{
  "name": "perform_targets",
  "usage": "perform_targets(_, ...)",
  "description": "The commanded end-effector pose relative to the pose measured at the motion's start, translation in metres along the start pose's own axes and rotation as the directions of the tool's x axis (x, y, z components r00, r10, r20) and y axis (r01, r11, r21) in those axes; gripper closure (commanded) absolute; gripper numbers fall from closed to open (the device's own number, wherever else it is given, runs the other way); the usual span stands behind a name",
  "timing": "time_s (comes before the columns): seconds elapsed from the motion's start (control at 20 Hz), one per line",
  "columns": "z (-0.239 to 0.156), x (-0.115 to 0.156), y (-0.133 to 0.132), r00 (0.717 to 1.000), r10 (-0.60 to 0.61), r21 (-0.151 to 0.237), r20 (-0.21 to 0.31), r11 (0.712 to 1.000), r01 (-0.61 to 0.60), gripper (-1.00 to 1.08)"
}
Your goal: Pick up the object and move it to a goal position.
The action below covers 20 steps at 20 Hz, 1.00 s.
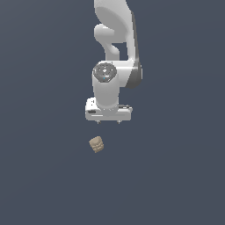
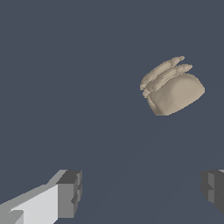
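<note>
Arm (image 1: 115, 26) cut off at exterior view's top edge; gripper (image 2: 140, 192) fingers (image 2: 70, 192) cropped at wrist view's edges.

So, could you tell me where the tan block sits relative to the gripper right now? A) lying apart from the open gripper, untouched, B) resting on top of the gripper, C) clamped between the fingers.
A: the tan block lies apart from the gripper, whose fingers are spread with nothing between them.

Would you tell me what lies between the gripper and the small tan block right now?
Nothing: in both views only bare dark surface separates the open gripper from the tan block.
</note>
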<state>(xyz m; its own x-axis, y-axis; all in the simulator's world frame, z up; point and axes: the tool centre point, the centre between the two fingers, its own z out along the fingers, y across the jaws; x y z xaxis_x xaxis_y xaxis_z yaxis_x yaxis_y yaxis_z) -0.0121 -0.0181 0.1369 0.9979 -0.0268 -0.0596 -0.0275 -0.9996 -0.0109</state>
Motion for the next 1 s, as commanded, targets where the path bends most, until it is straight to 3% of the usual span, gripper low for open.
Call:
perform_targets(0.0, 0.000, 0.000, 0.000, 1.000, 0.000, 0.000, 0.000, 1.000, 0.000, -0.92)
perform_targets(0.95, -0.012, 0.004, 0.004, 1.000, -0.021, 0.002, -0.008, 1.000, 0.021, -0.92)
